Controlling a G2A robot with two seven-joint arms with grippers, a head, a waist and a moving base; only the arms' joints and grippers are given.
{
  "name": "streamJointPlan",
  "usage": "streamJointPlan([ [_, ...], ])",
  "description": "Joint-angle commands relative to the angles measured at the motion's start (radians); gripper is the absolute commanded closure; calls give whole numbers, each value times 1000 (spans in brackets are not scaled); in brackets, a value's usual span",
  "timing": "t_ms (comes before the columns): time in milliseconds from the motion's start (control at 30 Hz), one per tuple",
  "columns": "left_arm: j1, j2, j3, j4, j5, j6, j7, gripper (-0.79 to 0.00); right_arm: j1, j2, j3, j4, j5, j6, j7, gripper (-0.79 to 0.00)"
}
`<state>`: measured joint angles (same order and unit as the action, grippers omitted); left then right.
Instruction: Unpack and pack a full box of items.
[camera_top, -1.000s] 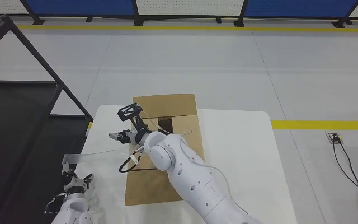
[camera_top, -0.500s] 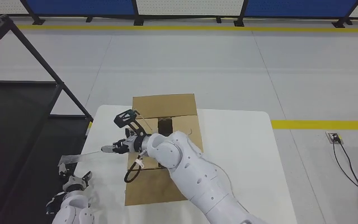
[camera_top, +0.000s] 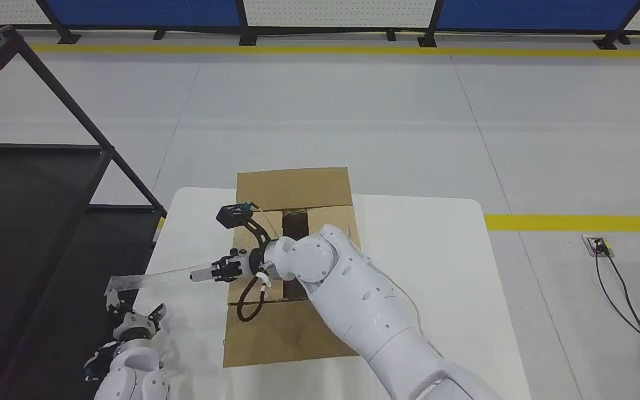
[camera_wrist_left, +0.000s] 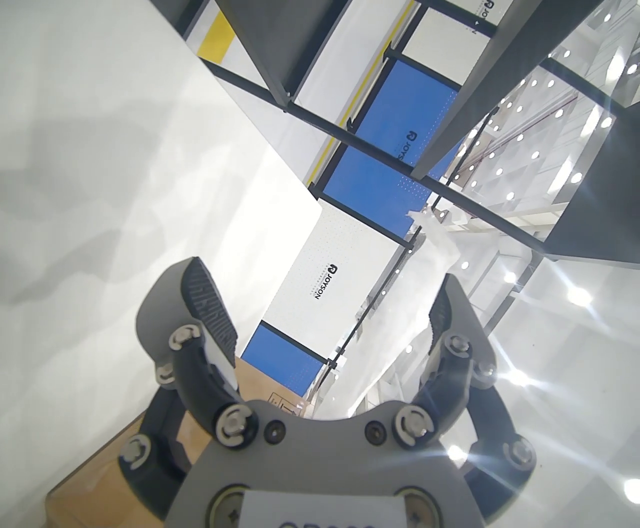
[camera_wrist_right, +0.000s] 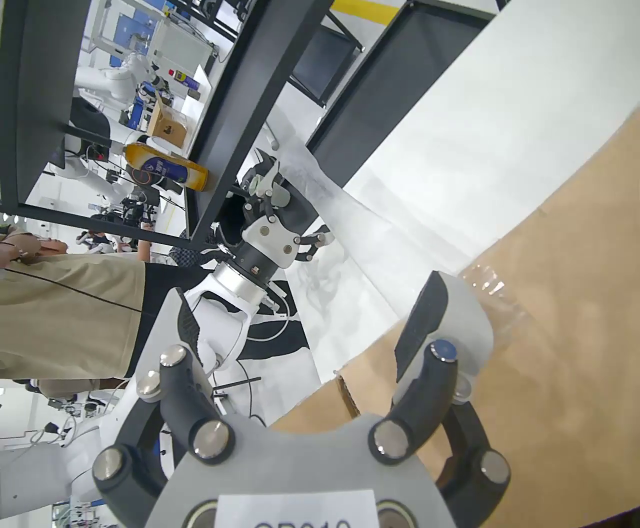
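An open cardboard box lies on the white table; its brown side shows in the right wrist view. A clear plastic strip stretches from the box's left edge out past the table's left side. My right gripper is at the box end of the strip, open, with the film running up to one finger. My left gripper is beyond the table's left edge, open. The strip lies against one of its fingers.
A black metal rack stands close to the table's left side, near my left arm. A yellow bottle stands on one of its shelves. The table's right half is bare white surface.
My right gripper has moved from the box's back left corner toward the near side along its left edge. The clear strip now runs nearly level between the two grippers.
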<state>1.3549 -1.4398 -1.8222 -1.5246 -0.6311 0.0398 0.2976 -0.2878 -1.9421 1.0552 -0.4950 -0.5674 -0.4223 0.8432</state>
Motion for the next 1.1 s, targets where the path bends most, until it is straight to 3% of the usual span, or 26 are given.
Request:
streamJointPlan([
  [0, 1, 0, -2, -2, -2, -1, 0, -785, 17, -4, -5, 31, 5, 21, -7, -785],
  [367, 9, 0, -14, -26, -22, -10, 5, -785, 70, -18, -17, 127, 33, 76, -22, -785],
  [900, 21, 1, -35, -55, -40, -11, -3, -785, 95, -23, -26, 176, 46, 79, -47, -785],
  [1067, 29, 1, -22, -66, -30, -7, -19, -785, 91, -19, -25, 147, 45, 12, -96, -785],
])
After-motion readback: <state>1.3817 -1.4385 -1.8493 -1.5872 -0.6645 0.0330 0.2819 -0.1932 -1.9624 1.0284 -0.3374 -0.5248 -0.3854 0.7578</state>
